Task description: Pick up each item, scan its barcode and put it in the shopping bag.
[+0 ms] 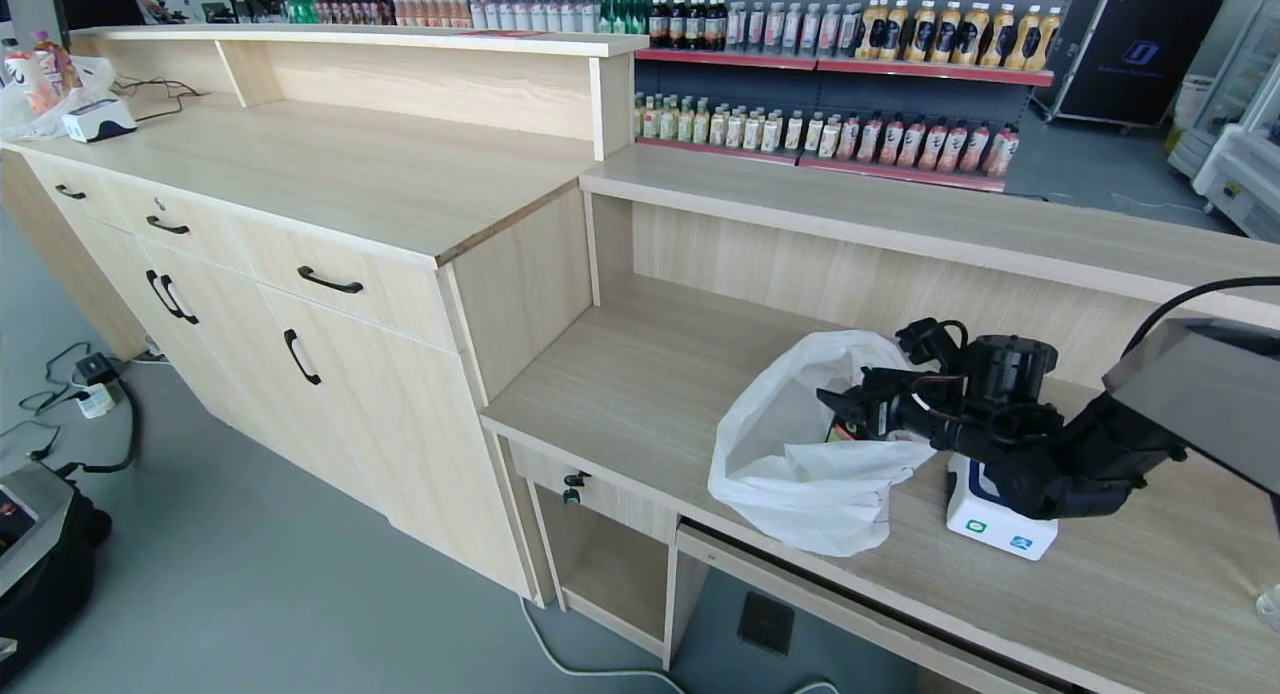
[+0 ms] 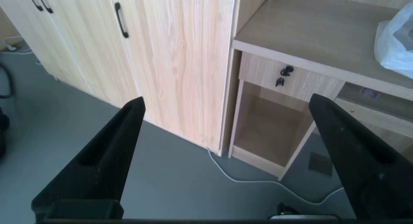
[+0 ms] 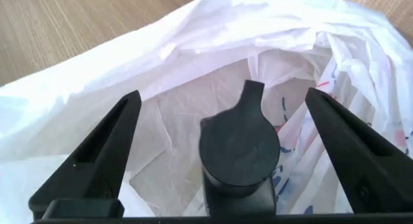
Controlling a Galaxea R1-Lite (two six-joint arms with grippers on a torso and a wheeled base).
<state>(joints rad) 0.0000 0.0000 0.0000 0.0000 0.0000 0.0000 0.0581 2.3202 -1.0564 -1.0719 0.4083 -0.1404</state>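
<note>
Since the right gripper (image 3: pixel 222 98) hangs over the mouth of the shopping bag (image 1: pixel 790 464) with its fingers spread wide and touching nothing, the step looks like a release; I would lift straight up, so that no fingertip snags the thin, crinkled white film, which is limp and would drag. A black-capped item (image 3: pixel 239 146), round and matte with a small tab, stands inside the bag. The bag slumps on the smooth wood-grain counter (image 1: pixel 620 394), just beside the boxy white scanner (image 1: pixel 1000 524). The left gripper (image 2: pixel 226 100) is spread too, above the floor
</note>
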